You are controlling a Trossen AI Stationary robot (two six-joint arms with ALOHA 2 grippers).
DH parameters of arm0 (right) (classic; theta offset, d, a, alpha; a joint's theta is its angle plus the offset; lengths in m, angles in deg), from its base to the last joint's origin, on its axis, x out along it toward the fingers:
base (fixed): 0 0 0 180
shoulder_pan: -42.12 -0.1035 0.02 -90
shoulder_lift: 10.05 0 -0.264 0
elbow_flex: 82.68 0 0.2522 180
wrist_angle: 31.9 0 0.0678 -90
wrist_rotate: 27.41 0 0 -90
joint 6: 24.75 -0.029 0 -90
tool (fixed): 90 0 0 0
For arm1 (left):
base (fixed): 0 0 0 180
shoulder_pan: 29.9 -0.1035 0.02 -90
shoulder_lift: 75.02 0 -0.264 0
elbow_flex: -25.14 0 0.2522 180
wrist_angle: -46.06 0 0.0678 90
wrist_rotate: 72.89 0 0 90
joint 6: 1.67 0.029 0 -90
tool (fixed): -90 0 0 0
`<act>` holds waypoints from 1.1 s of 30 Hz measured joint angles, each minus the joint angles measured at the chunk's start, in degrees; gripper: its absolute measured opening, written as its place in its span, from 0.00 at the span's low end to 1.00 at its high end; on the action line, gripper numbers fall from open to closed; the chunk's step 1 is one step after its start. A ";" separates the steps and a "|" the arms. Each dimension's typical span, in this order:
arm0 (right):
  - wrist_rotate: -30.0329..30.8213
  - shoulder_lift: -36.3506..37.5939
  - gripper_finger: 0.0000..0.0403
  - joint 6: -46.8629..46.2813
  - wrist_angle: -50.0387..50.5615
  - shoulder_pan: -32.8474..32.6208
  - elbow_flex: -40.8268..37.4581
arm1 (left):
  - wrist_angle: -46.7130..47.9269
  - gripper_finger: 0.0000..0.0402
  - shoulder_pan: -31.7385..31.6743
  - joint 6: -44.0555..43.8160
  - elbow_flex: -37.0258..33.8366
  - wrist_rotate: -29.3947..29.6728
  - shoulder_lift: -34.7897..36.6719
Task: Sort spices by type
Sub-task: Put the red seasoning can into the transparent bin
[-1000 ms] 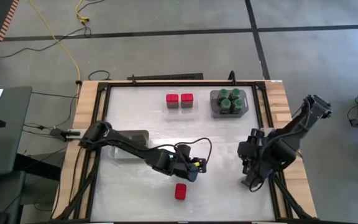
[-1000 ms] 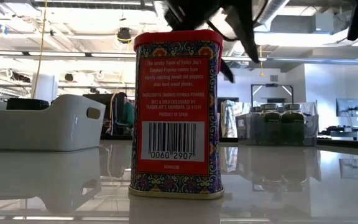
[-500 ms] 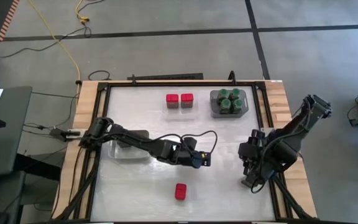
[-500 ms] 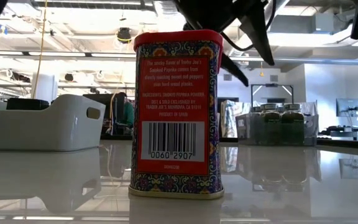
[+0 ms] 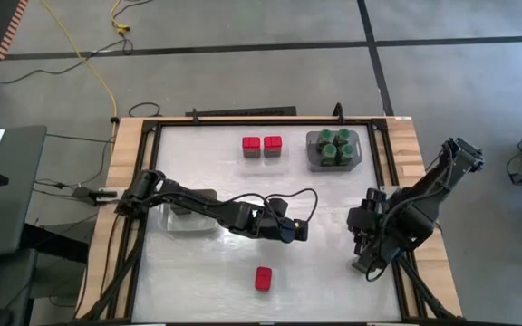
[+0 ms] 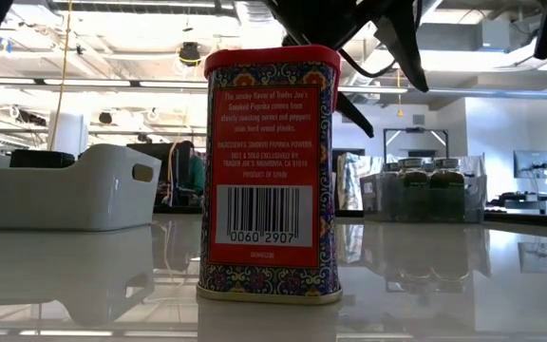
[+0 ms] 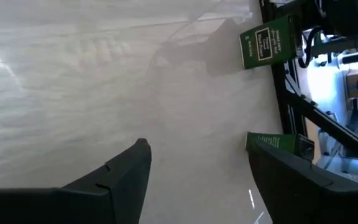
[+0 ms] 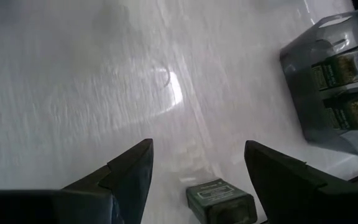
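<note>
A red spice tin [image 5: 263,278] stands upright on its base near the table's front edge and fills the low view [image 6: 272,171]. Two more red tins [image 5: 262,145] stand at the far middle, beside a clear tray [image 5: 353,161] of green-lidded jars [image 5: 333,147]. My left gripper [image 5: 295,231] hovers open over bare table at mid-table, right of and beyond the near red tin, with nothing between its fingers [image 7: 197,146]. My right gripper [image 5: 365,234] hangs open at the right side; a dark green-labelled tin [image 8: 219,199] lies on the table below it. Two green-labelled tins [image 7: 267,42] [image 7: 277,142] show beyond the left fingers.
A pale tray [image 5: 188,217] sits at the left under my left arm and shows in the low view [image 6: 65,190]. A dark frame [image 5: 152,136] runs around the white table top. Bare table lies between the two arms and the far tins.
My left gripper has moved away from the near red tin toward the table's right edge and a little toward the far edge, and its fingers have opened wider. The red tin has stayed upright in place.
</note>
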 joint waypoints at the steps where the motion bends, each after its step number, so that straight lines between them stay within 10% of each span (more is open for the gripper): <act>1: 0.47 0.00 0.70 0.00 -0.01 0.00 0.00 | 0.01 0.65 0.10 -0.11 0.00 0.01 0.00; 33: 2.12 0.00 0.70 0.05 -2.65 0.02 0.00 | 31.25 0.65 10.53 -19.42 9.77 3.19 -0.06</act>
